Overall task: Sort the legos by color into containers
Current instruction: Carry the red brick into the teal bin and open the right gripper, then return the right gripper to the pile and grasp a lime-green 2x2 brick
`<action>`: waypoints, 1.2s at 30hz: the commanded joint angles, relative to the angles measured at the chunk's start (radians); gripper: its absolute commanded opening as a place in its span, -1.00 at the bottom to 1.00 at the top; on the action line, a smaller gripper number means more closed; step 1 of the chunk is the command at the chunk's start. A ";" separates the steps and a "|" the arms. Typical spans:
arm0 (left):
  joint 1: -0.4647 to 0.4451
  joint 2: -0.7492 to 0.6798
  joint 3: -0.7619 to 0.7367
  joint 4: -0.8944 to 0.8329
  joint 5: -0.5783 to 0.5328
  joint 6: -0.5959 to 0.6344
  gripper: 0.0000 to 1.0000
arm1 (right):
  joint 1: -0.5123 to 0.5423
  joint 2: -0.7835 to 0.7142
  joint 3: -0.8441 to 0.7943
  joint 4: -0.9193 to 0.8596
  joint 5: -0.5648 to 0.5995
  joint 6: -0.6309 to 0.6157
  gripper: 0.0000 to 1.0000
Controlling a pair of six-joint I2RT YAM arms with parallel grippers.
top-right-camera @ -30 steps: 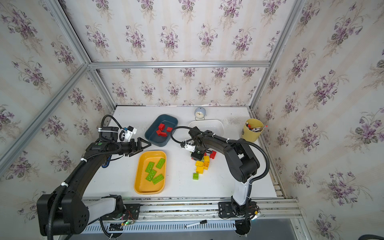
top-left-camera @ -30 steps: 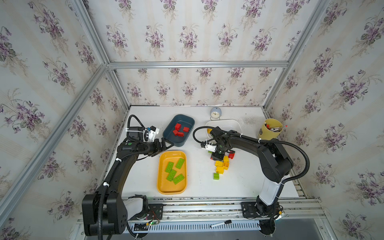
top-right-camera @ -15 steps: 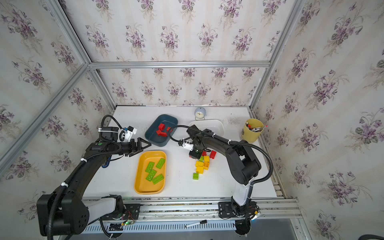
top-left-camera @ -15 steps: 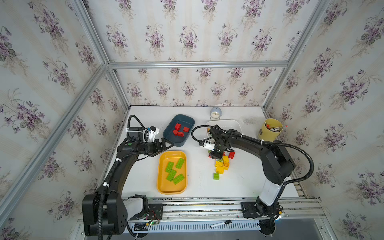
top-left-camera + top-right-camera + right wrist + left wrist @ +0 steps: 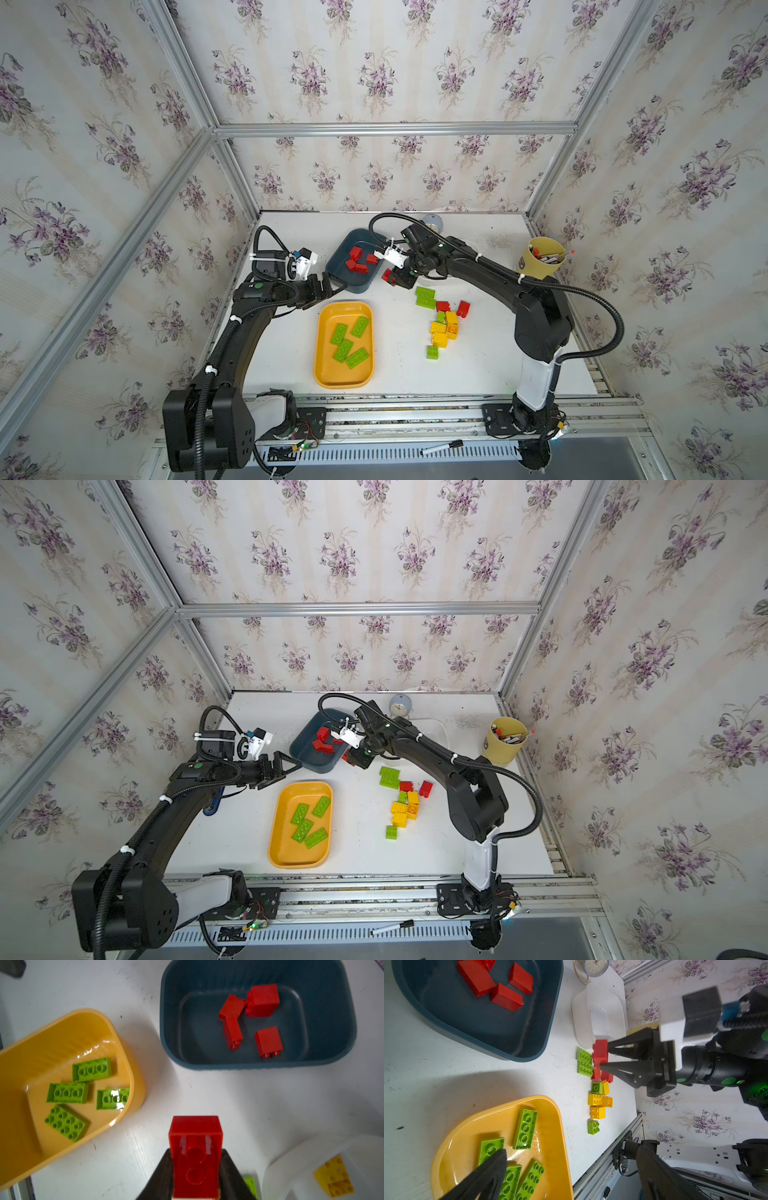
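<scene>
Currently the right pincer (image 5: 391,277) is pinching a red brick (image 5: 195,1153) over the desk (image 5: 399,365), just right of the blue tray (image 5: 357,287), near frame centre in both top views. Four reds (image 5: 358,259) lie in that tray, four greens (image 5: 349,340) in the yellow tray (image 5: 345,376), and one yellow brick (image 5: 334,1178) in the white tray (image 5: 600,1012). Left pincer (image 5: 289,766) is spread wide and empty by the blue tray's lower-left corner. Loose pile (image 5: 442,328) sits right of centre.
</scene>
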 commanded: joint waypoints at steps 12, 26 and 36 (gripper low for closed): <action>0.001 -0.019 0.018 -0.007 0.005 -0.013 0.99 | 0.007 0.364 0.441 0.138 0.194 0.111 -0.37; 0.001 -0.031 0.006 -0.012 0.001 -0.014 0.99 | -0.025 0.330 0.465 0.010 0.057 0.128 0.46; 0.001 -0.006 0.011 -0.012 0.004 -0.007 0.99 | -0.074 -0.102 -0.163 0.006 -0.009 0.056 0.50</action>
